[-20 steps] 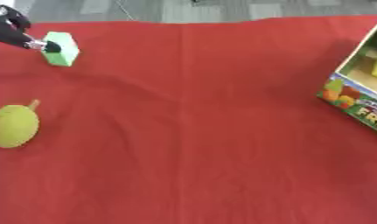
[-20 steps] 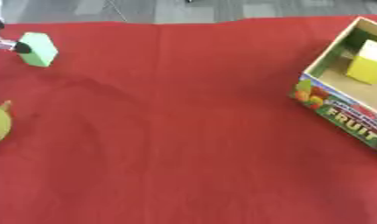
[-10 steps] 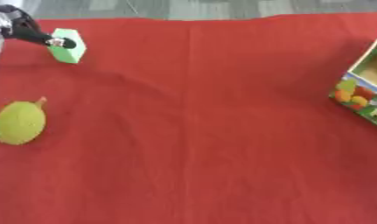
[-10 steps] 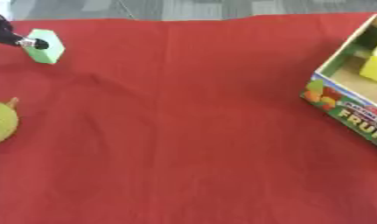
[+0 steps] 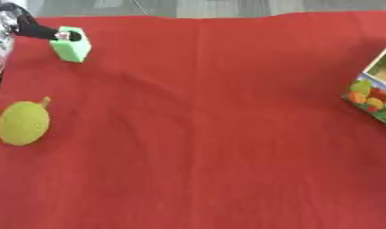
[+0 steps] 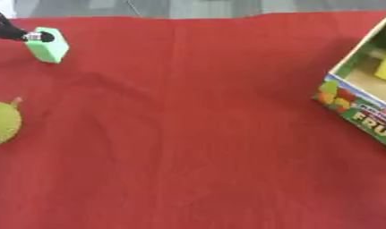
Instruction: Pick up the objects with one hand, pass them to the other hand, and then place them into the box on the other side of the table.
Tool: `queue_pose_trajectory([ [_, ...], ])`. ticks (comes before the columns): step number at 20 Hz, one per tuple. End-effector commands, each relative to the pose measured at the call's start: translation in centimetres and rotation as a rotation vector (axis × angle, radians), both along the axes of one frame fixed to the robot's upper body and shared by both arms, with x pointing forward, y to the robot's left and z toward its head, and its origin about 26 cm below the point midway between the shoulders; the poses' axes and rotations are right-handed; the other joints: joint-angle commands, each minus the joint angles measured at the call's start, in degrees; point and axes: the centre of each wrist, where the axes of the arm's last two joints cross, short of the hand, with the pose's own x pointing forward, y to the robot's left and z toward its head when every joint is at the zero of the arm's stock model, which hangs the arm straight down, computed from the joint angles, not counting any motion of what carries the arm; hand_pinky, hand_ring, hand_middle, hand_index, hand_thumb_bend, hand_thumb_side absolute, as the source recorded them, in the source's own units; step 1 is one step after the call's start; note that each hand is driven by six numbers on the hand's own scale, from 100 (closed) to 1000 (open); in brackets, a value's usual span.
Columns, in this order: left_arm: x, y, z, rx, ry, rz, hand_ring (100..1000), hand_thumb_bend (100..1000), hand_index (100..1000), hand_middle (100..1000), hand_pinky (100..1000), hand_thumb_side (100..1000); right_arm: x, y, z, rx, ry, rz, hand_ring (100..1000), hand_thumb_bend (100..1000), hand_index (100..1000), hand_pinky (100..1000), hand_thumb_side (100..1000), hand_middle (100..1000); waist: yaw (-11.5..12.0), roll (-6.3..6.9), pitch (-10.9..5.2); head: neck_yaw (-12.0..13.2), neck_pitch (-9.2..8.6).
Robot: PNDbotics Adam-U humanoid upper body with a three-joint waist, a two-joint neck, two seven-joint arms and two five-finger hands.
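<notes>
Red cloth [image 5: 211, 134] covers your table. Your left hand [image 5: 27, 27] touches the green block [image 5: 72, 44] with one fingertip — whether it is grasping, you cannot tell. Nearer to you than the block lies a yellow-green fruit [image 5: 23, 123]. Well across from the block — the fruit-printed box [image 6: 360, 89].

Head stereo pair, downward, overlapping tabletop [image 5: 227, 134]

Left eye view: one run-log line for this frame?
left hand: one fingertip at green block, grasp unclear | right hand: not in view | yellow-green bumpy fruit: on red cloth | fruit-printed cardboard box: right edge
</notes>
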Motion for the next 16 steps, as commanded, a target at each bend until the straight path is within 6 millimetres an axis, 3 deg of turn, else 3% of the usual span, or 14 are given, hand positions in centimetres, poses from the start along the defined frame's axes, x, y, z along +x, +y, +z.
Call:
queue_pose_trajectory([
  [1,-0.39,0.65,1.86,-0.032,-0.038,0.026,811,950,828,738,855,701,-0.35,-0.16,1.18,-0.032,-0.031,-0.009,882,199,888,822,380,815,-0.2,0.06,-0.94,0.5,-1.27],
  [13,-0.13,0.75,1.33,-0.033,-0.075,0.135,813,923,836,745,856,690,-0.21,-0.41,1.37,-0.041,-0.043,-0.009,881,182,886,822,393,813,-1.8,0.56,0.34,1.2,-2.94],
  [16,-0.02,0.41,1.45,-0.001,-0.093,0.146,811,845,829,739,851,705,-0.13,-0.52,1.18,-0.042,-0.037,-0.015,881,179,886,822,400,812,-1.8,0.63,0.54,1.3,-2.7],
])
